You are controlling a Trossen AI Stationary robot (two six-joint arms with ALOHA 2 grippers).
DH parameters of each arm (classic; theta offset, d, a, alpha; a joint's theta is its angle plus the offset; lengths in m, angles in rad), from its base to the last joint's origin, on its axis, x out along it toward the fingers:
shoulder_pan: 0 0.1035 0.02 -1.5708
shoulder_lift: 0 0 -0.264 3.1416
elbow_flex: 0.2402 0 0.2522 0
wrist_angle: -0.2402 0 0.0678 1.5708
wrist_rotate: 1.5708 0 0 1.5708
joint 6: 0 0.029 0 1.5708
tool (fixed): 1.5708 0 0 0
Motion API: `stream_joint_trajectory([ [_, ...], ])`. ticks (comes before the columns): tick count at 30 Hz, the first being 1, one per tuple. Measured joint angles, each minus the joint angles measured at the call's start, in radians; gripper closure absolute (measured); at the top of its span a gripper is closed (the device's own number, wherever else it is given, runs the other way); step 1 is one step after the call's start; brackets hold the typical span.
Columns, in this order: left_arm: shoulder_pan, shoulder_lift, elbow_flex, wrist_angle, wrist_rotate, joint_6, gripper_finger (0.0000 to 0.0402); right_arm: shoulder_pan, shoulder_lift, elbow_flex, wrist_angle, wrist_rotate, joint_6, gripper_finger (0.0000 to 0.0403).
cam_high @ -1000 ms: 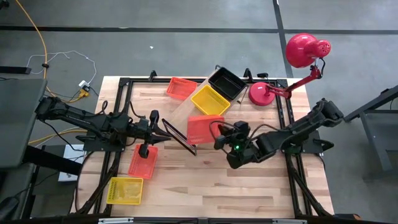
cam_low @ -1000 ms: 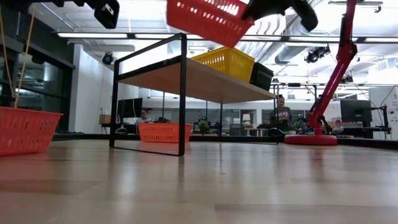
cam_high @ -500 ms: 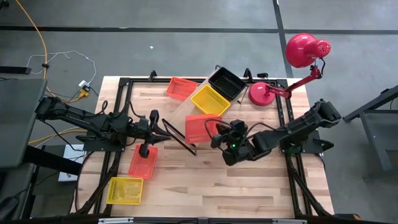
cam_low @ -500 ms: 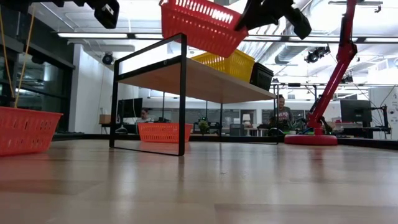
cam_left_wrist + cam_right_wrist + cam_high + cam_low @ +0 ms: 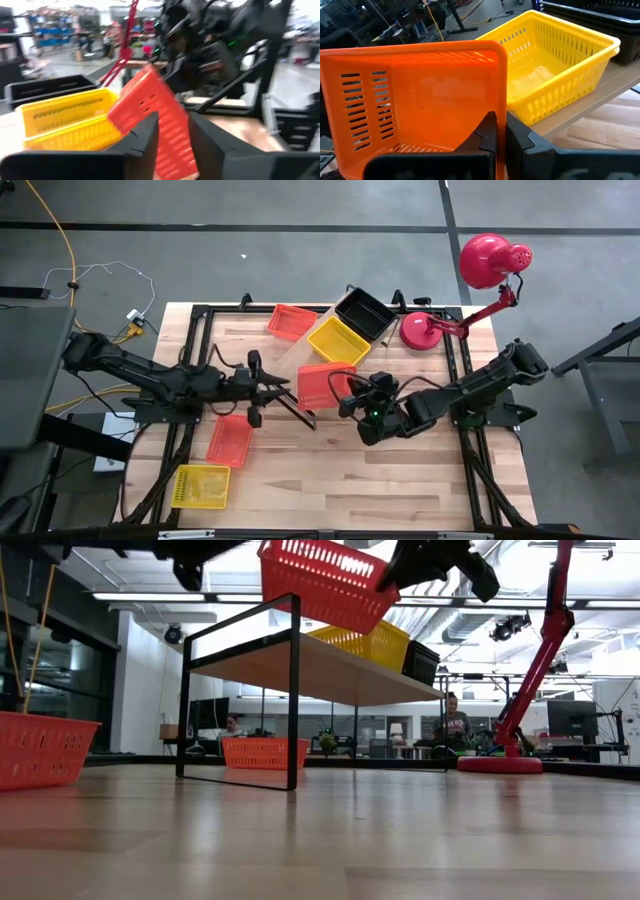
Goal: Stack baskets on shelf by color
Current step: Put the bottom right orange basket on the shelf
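High view: the right tool [image 5: 352, 392] pinches the rim of an orange basket [image 5: 322, 385] at the near end of the shelf [image 5: 300, 355], beside a yellow basket [image 5: 338, 341] and a black basket [image 5: 364, 313] already on the board, while the left tool [image 5: 283, 389] sits just beside the shelf's black wire frame — two more orange baskets [image 5: 229, 440] [image 5: 291, 321] and a second yellow one [image 5: 201, 485] lie on the table [image 5: 380, 480], and a red lamp [image 5: 470, 290] stands at its far corner. Low view: the held orange basket [image 5: 325, 580] hangs tilted above the shelf's front edge [image 5: 300, 655]. Wrist views: the right tool's fingers [image 5: 490, 132] are pressed together on the orange wall — the left tool's fingers [image 5: 147, 137] stand apart, touching nothing.
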Motion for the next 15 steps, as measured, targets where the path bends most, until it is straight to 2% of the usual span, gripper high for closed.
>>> stream_joint_trajectory([
  [4,-0.034,0.06,0.057,0.001,-0.104,0.02,0.0257,0.0,0.0,0.0,-0.003,0.013,0.0,0.0402],
  [8,-0.078,0.1,0.117,-0.037,-0.261,0.032,0.0218,0.0,0.0,0.0,-0.006,0.03,0.0,0.0402],
  [15,-0.135,0.165,0.172,-0.057,-0.454,0.006,0.0196,0.0,0.0,0.0,-0.007,0.057,-0.026,0.0402],
])
